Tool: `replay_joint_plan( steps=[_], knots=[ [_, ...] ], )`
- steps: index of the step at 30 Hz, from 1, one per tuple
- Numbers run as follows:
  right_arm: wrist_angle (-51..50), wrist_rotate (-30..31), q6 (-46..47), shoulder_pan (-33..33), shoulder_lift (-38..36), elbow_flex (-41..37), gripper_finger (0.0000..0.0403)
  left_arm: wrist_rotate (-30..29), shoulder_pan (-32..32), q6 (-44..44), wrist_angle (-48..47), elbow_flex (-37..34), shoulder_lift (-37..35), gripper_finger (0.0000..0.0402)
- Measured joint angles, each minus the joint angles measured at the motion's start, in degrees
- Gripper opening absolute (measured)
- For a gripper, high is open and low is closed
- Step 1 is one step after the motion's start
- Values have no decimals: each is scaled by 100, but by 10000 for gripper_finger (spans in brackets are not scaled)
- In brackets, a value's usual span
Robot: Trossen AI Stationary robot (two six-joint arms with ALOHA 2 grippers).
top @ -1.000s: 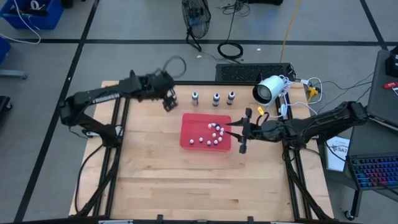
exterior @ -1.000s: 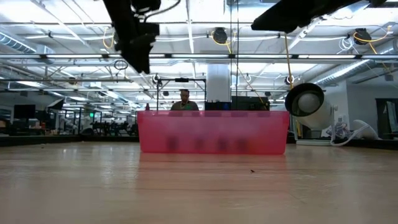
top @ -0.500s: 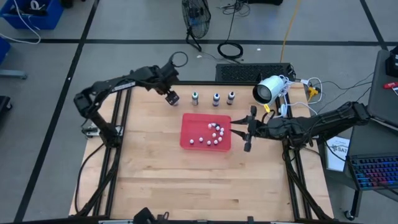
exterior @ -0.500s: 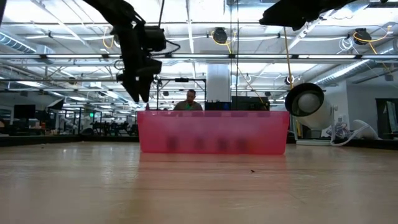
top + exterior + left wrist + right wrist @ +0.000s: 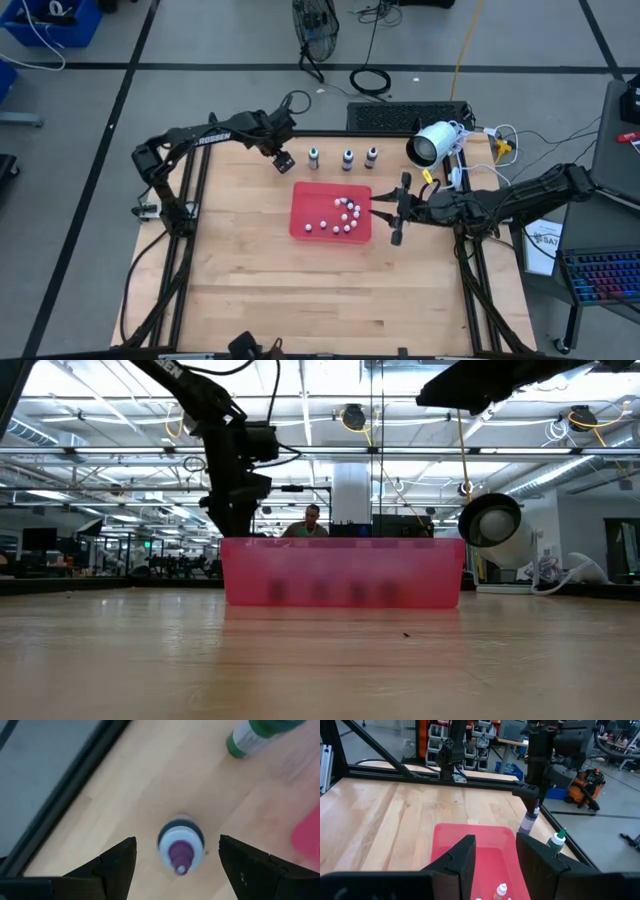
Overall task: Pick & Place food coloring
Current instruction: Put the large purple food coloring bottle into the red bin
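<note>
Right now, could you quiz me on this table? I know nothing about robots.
1. True or false: the left tool has its fingers open on either side of the purple-topped bottle.
2. The right tool hovers, open, at: A) the red bin's edge B) a toolbox C) a plate.
3. How many other bottles stand in the row, clear of the left tool?
Key: 1 true; 2 A; 3 three.

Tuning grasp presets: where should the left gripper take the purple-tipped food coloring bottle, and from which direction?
Grip the round body just below the cap, coming straight down. The purple-tipped bottle stands upright on the table, apart from the green-capped bottle, and the left gripper hangs open above it with a finger on either side. The nozzle looks too narrow and tapered to hold securely.
</note>
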Motion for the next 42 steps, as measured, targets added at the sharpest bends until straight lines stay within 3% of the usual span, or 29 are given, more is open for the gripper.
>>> replay_joint_plan(
  steps=[17, 21, 28, 33, 42],
  knots=[
    [510, 24, -61, 2, -2, -246, 132, 19, -6, -41, -71, 0, 311, 272],
    [510, 24, -48, 2, -2, -246, 132, 16, -21, -58, -85, 0, 311, 239],
    [512, 24, 1, 2, -2, -246, 132, -46, -21, -100, -71, 0, 308, 141],
    [512, 24, 1, 2, -2, -246, 132, -45, -61, 177, -83, -1, 287, 136],
    [516, 24, 2, 2, -2, -246, 132, -248, -903, 186, -298, -11, -843, 136]
  ],
)
